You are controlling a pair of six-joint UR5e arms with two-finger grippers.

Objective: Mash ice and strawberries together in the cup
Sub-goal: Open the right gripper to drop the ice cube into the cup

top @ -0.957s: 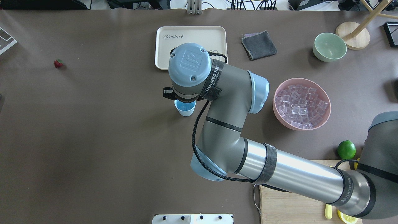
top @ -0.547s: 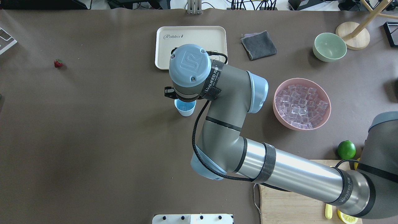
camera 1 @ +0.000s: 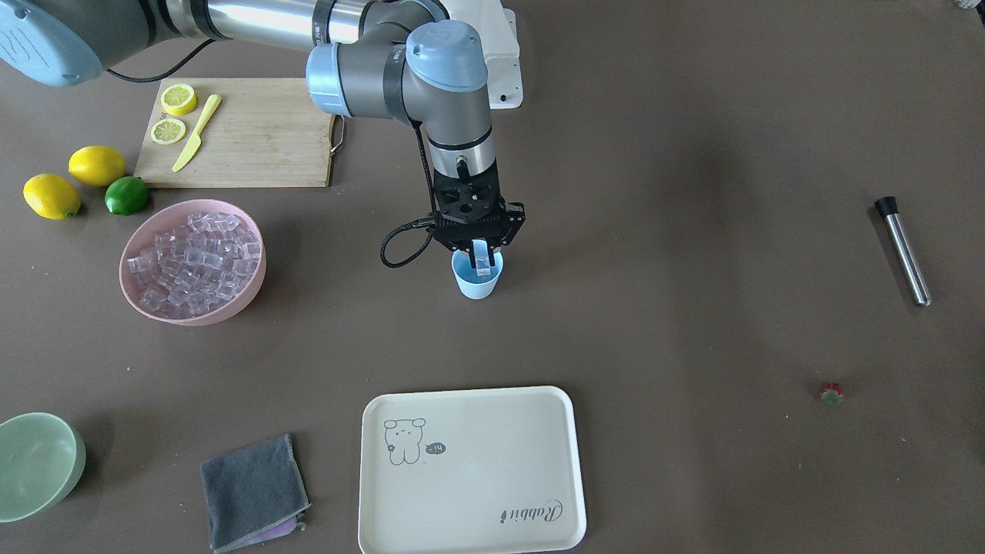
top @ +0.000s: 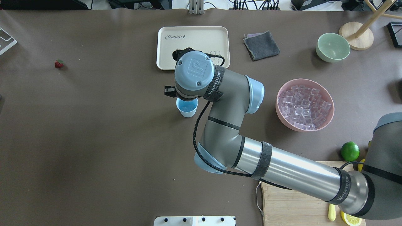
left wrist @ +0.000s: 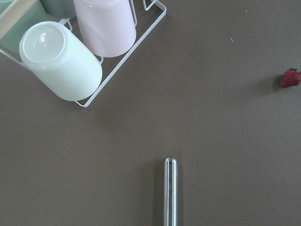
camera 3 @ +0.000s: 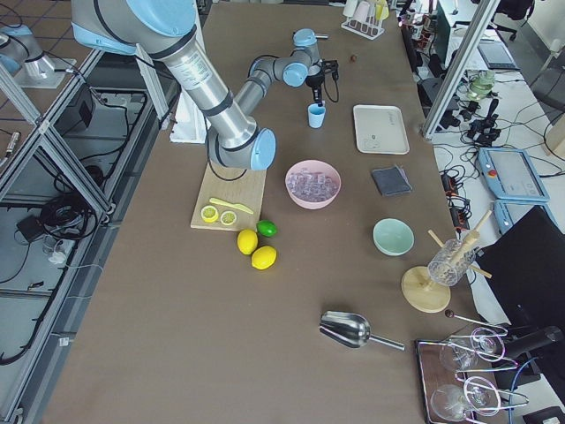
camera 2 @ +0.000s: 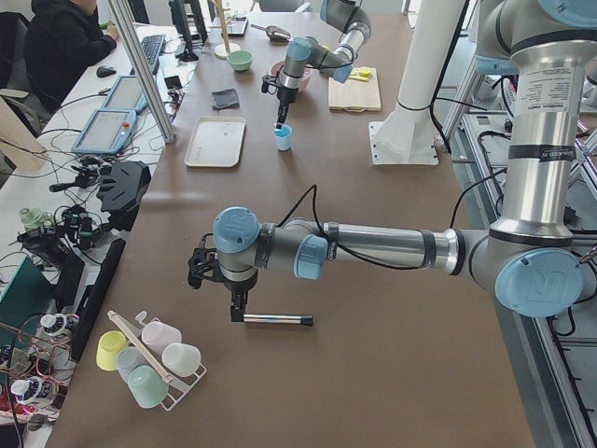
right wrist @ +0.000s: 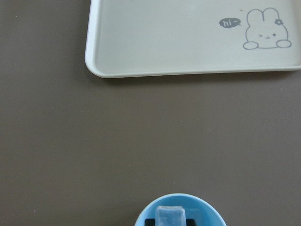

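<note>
The pale-blue cup point(camera 1: 477, 285) stands mid-table; it also shows in the overhead view point(top: 187, 109) and the right wrist view point(right wrist: 150, 210). My right gripper point(camera 1: 479, 260) hangs straight over its mouth, shut on one clear ice cube point(right wrist: 170, 216) held just inside the rim. More ice point(camera 1: 192, 260) fills the pink bowl point(camera 1: 227, 309). The strawberry point(camera 1: 831, 393) lies alone on the table far on my left and shows in the left wrist view point(left wrist: 290, 78). My left gripper point(camera 2: 238, 313) hovers over a steel muddler point(left wrist: 170, 188); I cannot tell if it is open or shut.
A cream tray point(camera 1: 469, 469) lies beyond the cup, with a grey cloth point(camera 1: 250, 492) and a pale-green bowl point(camera 1: 38, 462) nearby. A cutting board point(camera 1: 254, 131) with lemon slices and a knife, lemons and a lime point(camera 1: 125, 195) sit on my right. A rack of cups point(left wrist: 80, 52) stands by the muddler.
My right wrist has come down and shifted slightly toward the cup, bringing the gripper lower over its mouth. The cup, strawberry and bowls have not moved.
</note>
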